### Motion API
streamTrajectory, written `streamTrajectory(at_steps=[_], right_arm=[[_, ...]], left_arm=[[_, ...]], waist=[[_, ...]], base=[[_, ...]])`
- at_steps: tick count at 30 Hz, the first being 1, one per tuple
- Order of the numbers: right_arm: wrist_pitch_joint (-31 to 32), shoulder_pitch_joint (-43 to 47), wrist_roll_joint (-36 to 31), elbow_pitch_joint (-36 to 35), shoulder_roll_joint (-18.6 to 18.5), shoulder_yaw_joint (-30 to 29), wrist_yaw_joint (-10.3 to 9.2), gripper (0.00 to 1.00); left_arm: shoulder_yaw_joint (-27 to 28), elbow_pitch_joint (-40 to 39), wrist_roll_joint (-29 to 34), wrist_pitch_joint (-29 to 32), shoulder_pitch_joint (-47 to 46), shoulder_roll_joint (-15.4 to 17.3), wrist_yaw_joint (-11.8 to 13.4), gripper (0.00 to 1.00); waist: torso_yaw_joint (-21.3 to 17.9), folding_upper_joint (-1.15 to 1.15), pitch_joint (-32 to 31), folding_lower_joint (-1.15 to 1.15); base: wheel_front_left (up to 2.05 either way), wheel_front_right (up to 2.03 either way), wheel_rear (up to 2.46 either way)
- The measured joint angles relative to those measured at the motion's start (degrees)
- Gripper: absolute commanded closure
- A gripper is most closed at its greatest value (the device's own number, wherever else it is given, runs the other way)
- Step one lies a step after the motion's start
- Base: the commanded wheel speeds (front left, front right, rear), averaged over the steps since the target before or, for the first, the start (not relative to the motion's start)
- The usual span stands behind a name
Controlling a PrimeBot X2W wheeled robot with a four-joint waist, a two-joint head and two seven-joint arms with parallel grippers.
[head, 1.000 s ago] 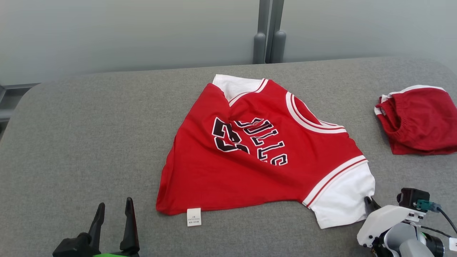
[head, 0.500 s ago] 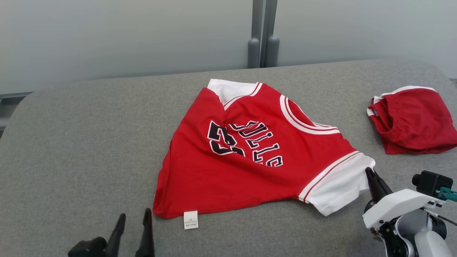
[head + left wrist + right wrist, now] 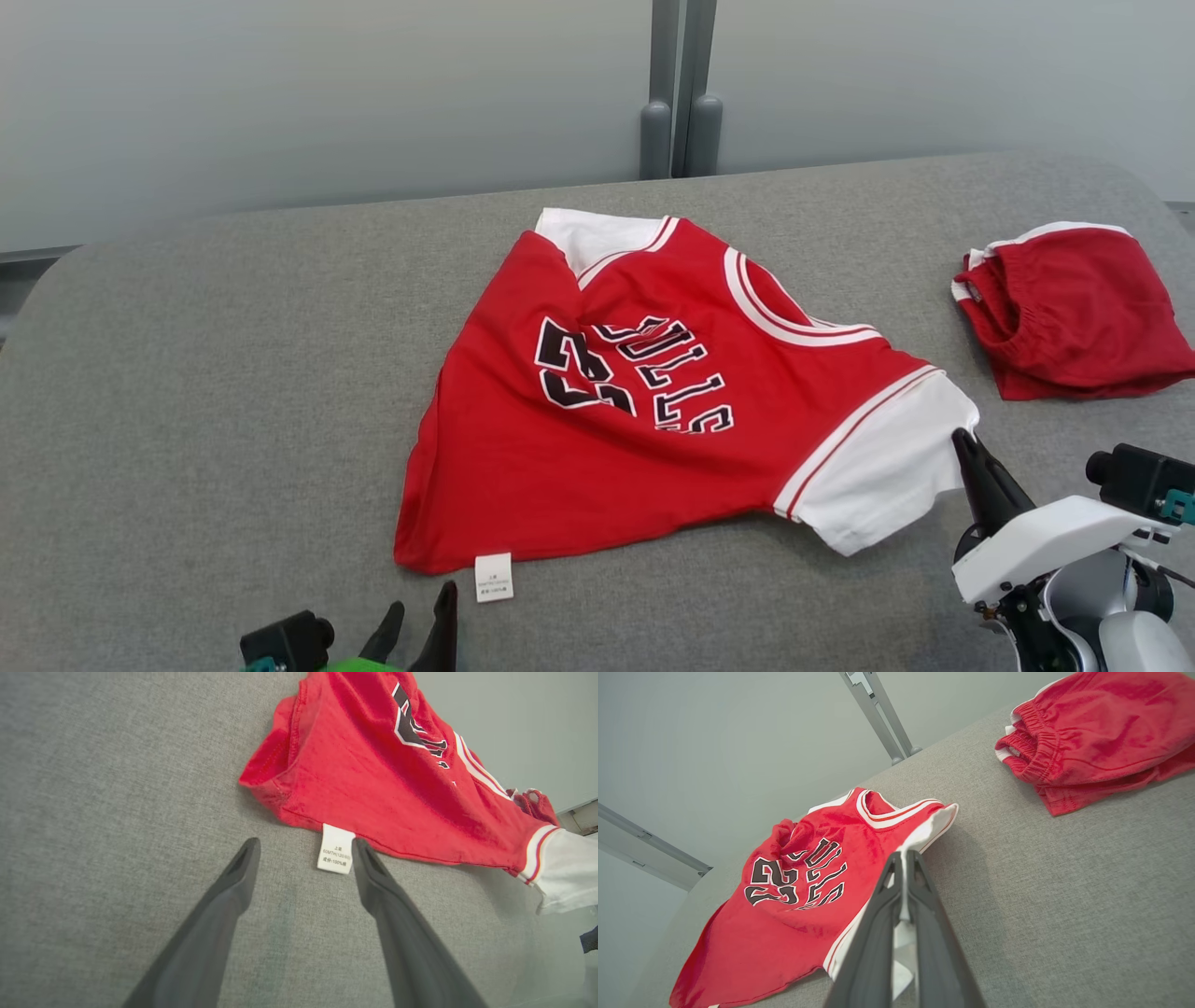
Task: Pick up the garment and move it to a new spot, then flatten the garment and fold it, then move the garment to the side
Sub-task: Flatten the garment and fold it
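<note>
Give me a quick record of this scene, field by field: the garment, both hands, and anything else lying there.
garment: red short-sleeved jersey with black lettering, rumpled on the grey fabric surface
right hand: shut on the jersey's white sleeve
left hand: open at the hem, fingertips either side of the white care label
other: red shorts with an elastic waistband, apart, at the right

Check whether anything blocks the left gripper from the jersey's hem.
Nothing visible does. The open left gripper sits just short of the red jersey, whose white care label lies between the fingertips.
</note>
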Motion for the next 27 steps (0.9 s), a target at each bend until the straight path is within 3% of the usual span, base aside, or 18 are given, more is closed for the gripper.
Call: streamTrajectory(at_steps=[18,19,21,23,24,27], right_arm=[[0.4,-0.4,0.0,-0.7,0.0,0.6,0.00,1.00],[0.4,-0.5,0.0,-0.7,0.0,0.6,0.00,1.00],[0.4,-0.5,0.0,-0.7,0.0,0.6,0.00,1.00],[0.4,-0.7,0.0,-0.7,0.0,0.6,0.00,1.00],[0.2,-0.7,0.0,-0.7,0.0,0.6,0.00,1.00],[0.2,-1.0,0.0,-0.7,0.0,0.6,0.00,1.00]], left_arm=[[0.1,17.4,-8.6,-3.7,-13.2,-0.6,0.2,0.00],[-0.2,18.0,-9.0,-4.1,-13.7,-0.6,0.2,0.11],[-0.5,19.0,-10.7,-4.8,-14.7,-0.7,0.1,0.57],[-0.9,19.9,-11.6,-5.5,-15.5,-0.7,-0.1,0.90],[-1.3,20.2,-12.1,-5.7,-15.8,-0.7,-0.2,1.00],[-2.1,20.7,-13.0,-6.3,-16.4,-0.7,-0.5,1.00]], waist=[[-1.9,0.00,2.3,0.00],[-1.9,0.00,2.4,0.00],[-1.9,0.00,2.5,0.00],[-1.9,0.00,2.6,0.00],[-1.9,0.00,2.6,0.00],[-1.8,0.00,2.5,0.00]], base=[[0.00,0.00,0.00],[0.00,0.00,0.00],[0.00,0.00,0.00],[0.00,0.00,0.00],[0.00,0.00,0.00],[0.00,0.00,0.00]])
